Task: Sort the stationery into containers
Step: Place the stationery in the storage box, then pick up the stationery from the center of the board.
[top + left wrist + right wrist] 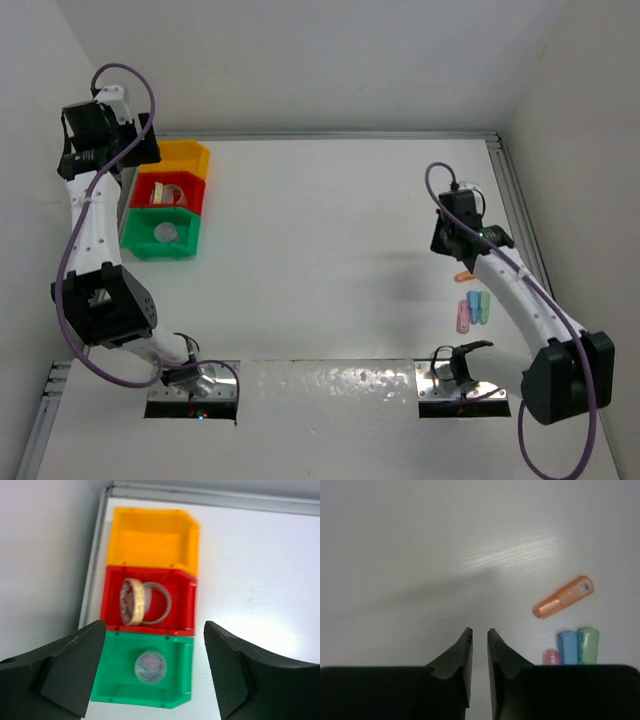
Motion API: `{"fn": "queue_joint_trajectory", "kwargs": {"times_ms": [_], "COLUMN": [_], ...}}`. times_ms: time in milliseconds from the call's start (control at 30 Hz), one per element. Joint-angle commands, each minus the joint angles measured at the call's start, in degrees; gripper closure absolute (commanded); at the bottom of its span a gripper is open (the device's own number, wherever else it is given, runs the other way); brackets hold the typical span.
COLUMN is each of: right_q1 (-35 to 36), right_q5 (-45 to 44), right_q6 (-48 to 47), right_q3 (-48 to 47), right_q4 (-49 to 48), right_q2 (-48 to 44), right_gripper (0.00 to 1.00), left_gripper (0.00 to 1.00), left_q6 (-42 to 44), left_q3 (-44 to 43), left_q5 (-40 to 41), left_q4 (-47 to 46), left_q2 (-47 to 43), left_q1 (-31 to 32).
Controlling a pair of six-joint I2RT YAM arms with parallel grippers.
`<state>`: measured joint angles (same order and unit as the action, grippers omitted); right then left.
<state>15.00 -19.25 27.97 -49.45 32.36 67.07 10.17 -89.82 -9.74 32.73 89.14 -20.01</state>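
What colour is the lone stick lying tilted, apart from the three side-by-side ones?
The lone stick is orange; it shows clearest in the right wrist view.

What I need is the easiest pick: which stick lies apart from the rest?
The orange stick, slanted on its own; the pink stick, blue stick and green stick sit side by side.

The right gripper (480, 631) hangs over the white table (420, 540), its jaws nearly together with a narrow slit between them. To its right lies a tilted orange stick (564, 597). Below that, a pink stick (550, 657), a blue stick (567, 646) and a green stick (588, 644) lie side by side, their lower ends hidden.
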Motion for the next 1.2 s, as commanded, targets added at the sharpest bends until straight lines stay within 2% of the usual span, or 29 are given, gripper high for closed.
{"fn": "queue_joint_trajectory", "kwargs": {"times_ms": [0, 67, 100, 167, 300, 400, 567, 633, 833, 1000, 1167], "right_q1": [-7.2, -10.9, -14.6, -18.7, -26.0, -27.7, -30.0, -30.1, -30.1, -30.0, -30.0], "right_q5": [-1.4, -2.0, -2.0, -1.4, 2.6, -0.6, -1.8, 1.0, 2.7, 4.3, 3.5], "right_q6": [9.1, 13.1, 14.0, 17.3, 20.3, 20.7, 17.9, 14.2, 11.9, 10.6, 11.7], "right_q3": [6.0, 11.9, 13.1, 14.6, 14.6, 12.5, 13.1, 13.3, 8.8, 6.0, 4.2], "right_q4": [3.8, 0.2, -0.7, -1.0, -3.5, -2.4, -3.8, -7.6, -9.0, -9.3, -8.6], "right_q2": [-8.9, -14.7, -15.6, -14.9, -9.6, -4.3, -1.2, 0.3, 7.6, 15.2, 20.6], "right_gripper": [0.82, 0.29, 0.15, 0.08, 0.08, 0.16, 0.28, 0.29, 0.30, 0.45, 0.41], "left_gripper": [0.23, 0.23, 0.23, 0.23, 0.23, 0.23, 0.23, 0.23, 0.23, 0.23, 0.23], "left_q6": [-2.6, -3.1, -3.8, -3.8, -2.5, -2.2, -1.2, -1.1, -1.3, -1.7, -1.8], "left_q3": [-1.1, -0.2, 0.3, 0.7, 0.5, 0.3, -1.7, -2.4, -2.9, -2.8, -2.5], "left_q5": [-2.7, -2.0, -1.6, -1.7, -2.2, -2.0, -1.8, -1.9, -2.1, -2.7, -2.1], "left_q4": [4.5, 5.1, 5.1, 5.2, 6.5, 7.3, 9.0, 9.3, 9.6, 9.7, 9.9], "left_q2": [-2.2, -2.9, -3.1, -3.4, -3.6, -3.1, -1.0, -0.1, 2.5, 3.1, 3.1], "left_q1": [3.0, 3.2, 3.1, 3.2, 3.4, 3.6, 3.4, 3.4, 3.0, 1.8, 0.8]}}
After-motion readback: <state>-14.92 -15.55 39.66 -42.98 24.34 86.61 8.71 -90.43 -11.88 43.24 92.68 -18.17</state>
